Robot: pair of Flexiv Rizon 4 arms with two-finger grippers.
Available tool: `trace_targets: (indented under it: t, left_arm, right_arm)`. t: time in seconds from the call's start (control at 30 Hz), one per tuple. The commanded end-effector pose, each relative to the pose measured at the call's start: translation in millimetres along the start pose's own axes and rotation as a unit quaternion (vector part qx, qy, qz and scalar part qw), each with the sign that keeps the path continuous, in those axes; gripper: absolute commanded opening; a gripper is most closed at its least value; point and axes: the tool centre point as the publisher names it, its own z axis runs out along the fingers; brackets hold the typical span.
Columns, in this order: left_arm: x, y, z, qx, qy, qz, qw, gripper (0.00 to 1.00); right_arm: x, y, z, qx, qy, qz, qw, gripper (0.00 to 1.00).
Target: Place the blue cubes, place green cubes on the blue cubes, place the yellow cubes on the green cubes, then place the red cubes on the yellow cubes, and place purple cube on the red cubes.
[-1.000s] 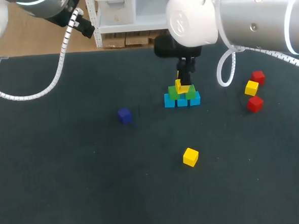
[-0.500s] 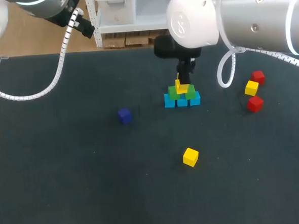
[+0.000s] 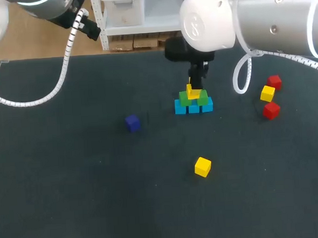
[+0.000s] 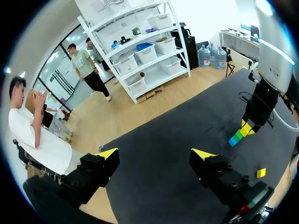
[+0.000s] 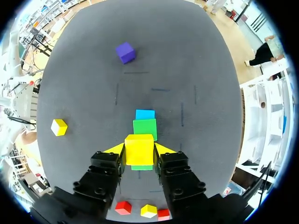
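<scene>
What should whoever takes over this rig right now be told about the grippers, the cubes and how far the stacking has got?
Left gripper: jaws open, empty, far from the cubes.
Right gripper: shut on a yellow cube directly over the green cubes.
Done: three blue cubes in a row, two green cubes on them.
Left: release this yellow; two spare yellow cubes lie loose, one beside the two red cubes; then the reds, then the purple cube, which sits apart on its own.
</scene>
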Motion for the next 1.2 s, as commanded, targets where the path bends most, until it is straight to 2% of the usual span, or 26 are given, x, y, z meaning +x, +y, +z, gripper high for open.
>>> trace_targets:
  t: [0.03, 0.67, 0.83, 1.0, 1.03, 1.07, 1.1, 1.2]
  left_arm:
    - [0.5, 0.4, 0.0, 0.000, 0.000, 0.000, 1.000, 1.00]
    - [0.5, 0.4, 0.0, 0.000, 0.000, 0.000, 1.000, 1.00]
    - [0.5, 0.4, 0.0, 0.000, 0.000, 0.000, 1.000, 1.00]
    - [0.5, 0.4, 0.0, 0.000, 0.000, 0.000, 1.000, 1.00]
    - [0.5, 0.4, 0.0, 0.000, 0.000, 0.000, 1.000, 1.00]
    - [0.5, 0.4, 0.0, 0.000, 0.000, 0.000, 1.000, 1.00]
    - [0.5, 0.4, 0.0, 0.000, 0.000, 0.000, 1.000, 1.00]
    - [0.5, 0.4, 0.0, 0.000, 0.000, 0.000, 1.000, 1.00]
  right_arm:
    - [1.1, 2.4, -2.0, 0.004, -0.002, 0.000, 1.000, 0.10]
    - [2.7, 0.7, -1.6, 0.003, -0.002, 0.002, 1.000, 0.12]
    - [2.2, 0.8, -1.1, 0.003, -0.001, 0.002, 1.000, 0.16]
    - [0.9, 1.4, -0.2, 0.003, -0.002, 0.002, 1.000, 0.42]
    - [0.7, 1.6, -0.1, 0.003, -0.002, 0.001, 1.000, 0.53]
    - [0.5, 1.6, -0.1, 0.003, -0.002, 0.001, 1.000, 0.91]
    - [0.5, 1.7, 0.0, 0.003, -0.003, 0.001, 1.000, 1.00]
    - [0.4, 1.6, 0.2, 0.003, -0.003, 0.001, 1.000, 1.00]
